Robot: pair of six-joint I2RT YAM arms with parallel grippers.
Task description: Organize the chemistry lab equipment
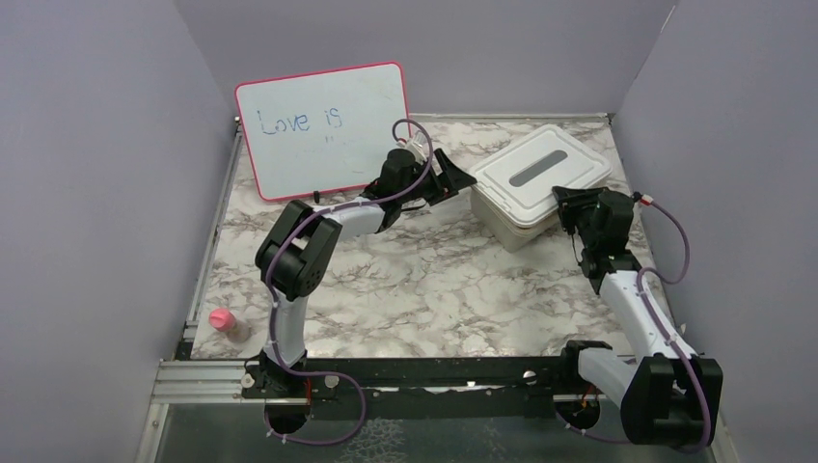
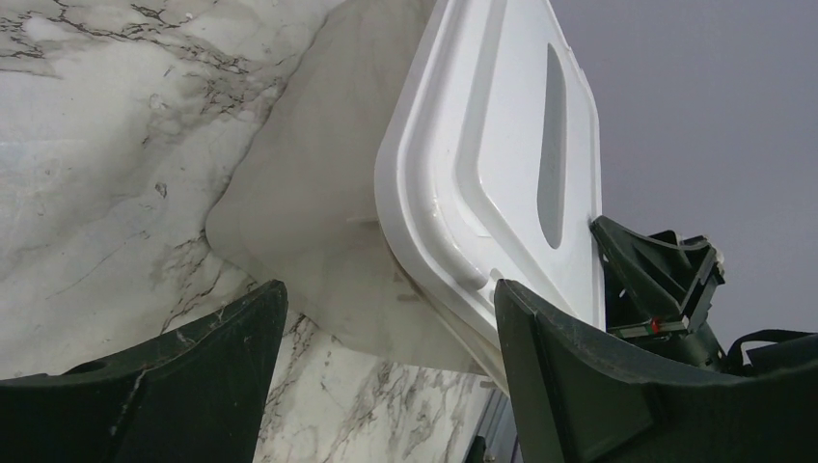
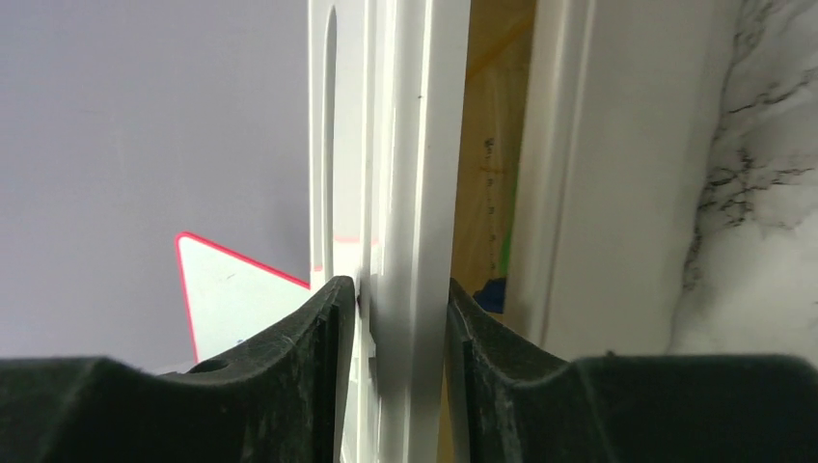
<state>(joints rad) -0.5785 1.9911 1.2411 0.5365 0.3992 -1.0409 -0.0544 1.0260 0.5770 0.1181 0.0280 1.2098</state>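
Looking down from the top camera, the beige tub (image 1: 504, 228) sits in the upper right of the marble worktop (image 1: 434, 289) with its white lid (image 1: 540, 169) on top. The left gripper (image 1: 461, 179) hangs just beside the tub's left end, and the right gripper (image 1: 571, 206) is at the lid's near right edge. A pink-framed whiteboard (image 1: 328, 125) leans at upper left, and a small pink-capped bottle (image 1: 224, 322) stands alone at lower left.

From the left wrist, the jaws stand wide apart and hold nothing, with the tub's corner ahead between them.

From the right wrist, the jaws closely flank the lid's rim; whether they press on it I cannot tell. Through the gap between lid and tub, part of an amber hose (image 3: 494, 87), a green-tipped stick (image 3: 505, 241) and a small blue piece (image 3: 492, 292) show inside the tub.
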